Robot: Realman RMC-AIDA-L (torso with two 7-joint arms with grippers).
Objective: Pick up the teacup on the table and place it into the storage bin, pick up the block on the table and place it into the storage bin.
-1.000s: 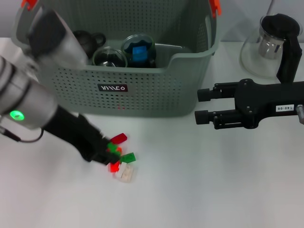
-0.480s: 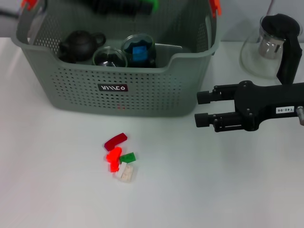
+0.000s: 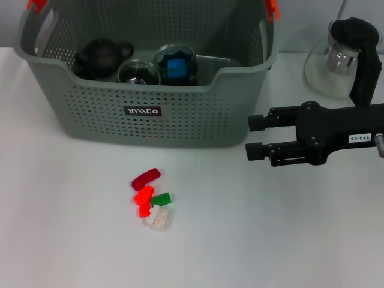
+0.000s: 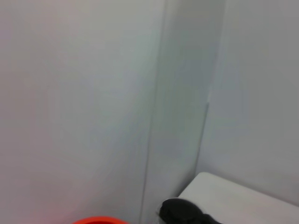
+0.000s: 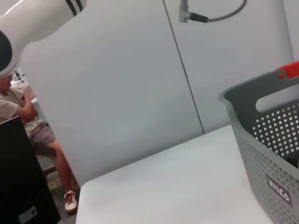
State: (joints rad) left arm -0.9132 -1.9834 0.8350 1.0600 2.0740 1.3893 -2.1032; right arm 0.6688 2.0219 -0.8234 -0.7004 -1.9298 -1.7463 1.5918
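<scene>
The blocks (image 3: 151,201) are seen on the desk (image 3: 252,240) in front of the bin (image 3: 150,90), left of the open, empty right claw (image 3: 247,135).

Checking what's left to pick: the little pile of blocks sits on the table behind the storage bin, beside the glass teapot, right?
Not quite. In the head view the blocks lie on the table in front of the storage bin, below its black label, apart from it. The glass teapot stands far off, on the bin's right.
</scene>
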